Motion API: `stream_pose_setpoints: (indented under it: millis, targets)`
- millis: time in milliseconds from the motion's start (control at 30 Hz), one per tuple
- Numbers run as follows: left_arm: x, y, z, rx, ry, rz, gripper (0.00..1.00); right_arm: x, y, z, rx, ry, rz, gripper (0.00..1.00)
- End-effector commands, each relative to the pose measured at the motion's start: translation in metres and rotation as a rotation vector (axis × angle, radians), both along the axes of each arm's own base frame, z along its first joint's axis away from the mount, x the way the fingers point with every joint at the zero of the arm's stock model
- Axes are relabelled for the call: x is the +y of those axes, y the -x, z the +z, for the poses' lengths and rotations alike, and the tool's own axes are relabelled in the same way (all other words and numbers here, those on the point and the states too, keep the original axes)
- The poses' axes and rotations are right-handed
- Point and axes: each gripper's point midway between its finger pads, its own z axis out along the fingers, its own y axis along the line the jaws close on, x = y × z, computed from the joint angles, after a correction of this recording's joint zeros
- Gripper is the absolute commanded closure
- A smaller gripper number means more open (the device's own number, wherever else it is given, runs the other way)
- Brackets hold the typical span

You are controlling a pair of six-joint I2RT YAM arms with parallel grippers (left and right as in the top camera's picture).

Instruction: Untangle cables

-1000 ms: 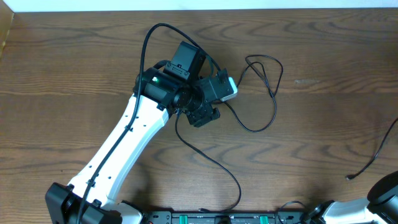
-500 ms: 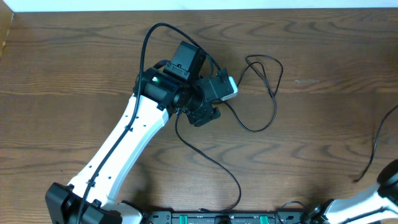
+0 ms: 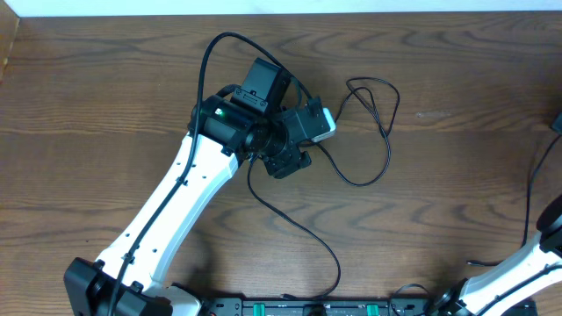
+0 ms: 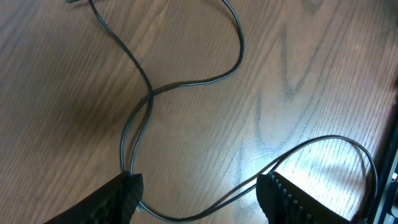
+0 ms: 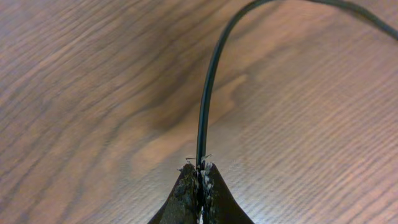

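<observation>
Left end effector (image 4: 199, 193) with fingers apart over a looped black cable (image 4: 180, 84) lying on the wooden surface (image 3: 439, 193), right end effector (image 5: 199, 180) clamped on another black cable (image 5: 208, 93)

Overhead: we look straight down on table (image 3: 105, 96); both wrist cams sit close, angled at wood; left shares cable (image 3: 373, 132) loop.

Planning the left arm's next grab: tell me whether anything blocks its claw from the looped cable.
Nothing visible does. The left claw is open just above the black cable, whose strands cross on bare table and run back between the fingers.
</observation>
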Motion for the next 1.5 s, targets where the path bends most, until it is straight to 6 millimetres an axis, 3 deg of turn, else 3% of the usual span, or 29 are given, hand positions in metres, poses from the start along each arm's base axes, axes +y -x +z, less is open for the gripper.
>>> stream_pose_setpoints:
  millis: [0, 33, 100, 167, 400, 500, 700, 867, 933, 1033, 1200, 1467]
  targets:
    - [0.000, 0.001, -0.006, 0.021, 0.000, -0.007, 0.36, 0.003, -0.006, 0.005, 0.033, 0.062, 0.033, 0.99]
    - [0.000, 0.001, -0.006, 0.021, 0.000, -0.007, 0.36, 0.005, -0.007, 0.005, 0.033, 0.061, 0.038, 0.85]
    - [0.000, 0.001, -0.006, 0.021, 0.000, -0.007, 0.36, 0.010, -0.010, 0.005, 0.032, 0.061, 0.048, 0.36]
    - [0.000, 0.001, -0.006, 0.022, 0.000, -0.007, 0.36, 0.014, -0.013, 0.005, 0.033, 0.062, 0.058, 0.01]
    - [-0.001, 0.001, -0.006, 0.021, -0.001, -0.008, 0.36, 0.025, -0.021, 0.005, 0.036, 0.063, 0.090, 0.01]
    - [-0.001, 0.001, -0.006, 0.020, 0.000, -0.008, 0.35, 0.043, -0.031, 0.004, 0.041, 0.066, 0.160, 0.04]
    - [-0.003, -0.002, -0.004, 0.005, 0.009, -0.008, 0.36, 0.104, -0.063, 0.004, 0.072, 0.115, 0.379, 0.07]
    - [-0.002, -0.002, -0.004, 0.005, 0.008, -0.008, 0.36, 0.176, -0.084, 0.000, 0.087, 0.111, 0.543, 0.09]
    - [-0.002, -0.002, -0.004, 0.005, 0.008, -0.007, 0.36, 0.208, -0.087, -0.003, 0.094, 0.090, 0.609, 0.05]
    - [-0.002, -0.002, -0.004, 0.005, 0.008, -0.007, 0.36, 0.253, -0.085, -0.009, 0.127, 0.056, 0.702, 0.01]
    - [-0.002, -0.002, -0.004, 0.005, 0.008, -0.007, 0.36, 0.308, -0.069, -0.018, 0.208, 0.027, 0.816, 0.01]
    - [-0.002, -0.002, -0.004, 0.005, 0.008, -0.008, 0.36, 0.349, -0.037, -0.029, 0.336, -0.011, 0.926, 0.01]
